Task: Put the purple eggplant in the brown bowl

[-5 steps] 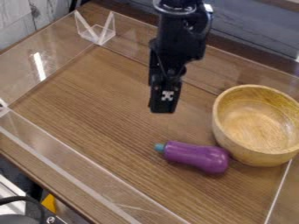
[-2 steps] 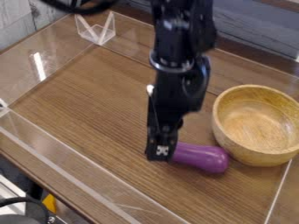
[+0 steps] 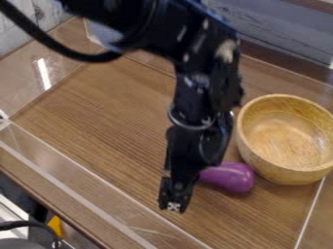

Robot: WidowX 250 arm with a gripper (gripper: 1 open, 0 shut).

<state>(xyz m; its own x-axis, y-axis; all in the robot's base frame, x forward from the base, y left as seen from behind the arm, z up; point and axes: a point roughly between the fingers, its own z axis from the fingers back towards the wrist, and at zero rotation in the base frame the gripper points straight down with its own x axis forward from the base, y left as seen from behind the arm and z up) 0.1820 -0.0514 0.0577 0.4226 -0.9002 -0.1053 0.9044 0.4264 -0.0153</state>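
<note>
The purple eggplant (image 3: 231, 178) lies on its side on the wooden table, just left of the brown bowl (image 3: 289, 137). Only its rounded purple body shows; the stem end is hidden behind my gripper. The bowl stands upright at the right with nothing in it. My gripper (image 3: 181, 191) points down, low over the table at the eggplant's left end. Its jaws are open, and one dark finger (image 3: 172, 193) with a white marking stands in front of the eggplant. Nothing is gripped.
Clear acrylic walls (image 3: 78, 199) ring the wooden tabletop (image 3: 97, 117), with the front wall close to the gripper. A small clear stand (image 3: 105, 33) sits at the back left. The dark arm (image 3: 196, 58) reaches in from the top.
The gripper has come down and toward the front, from above the table's middle to the eggplant's stem end, now covering the stem cap. Eggplant and bowl have not moved.
</note>
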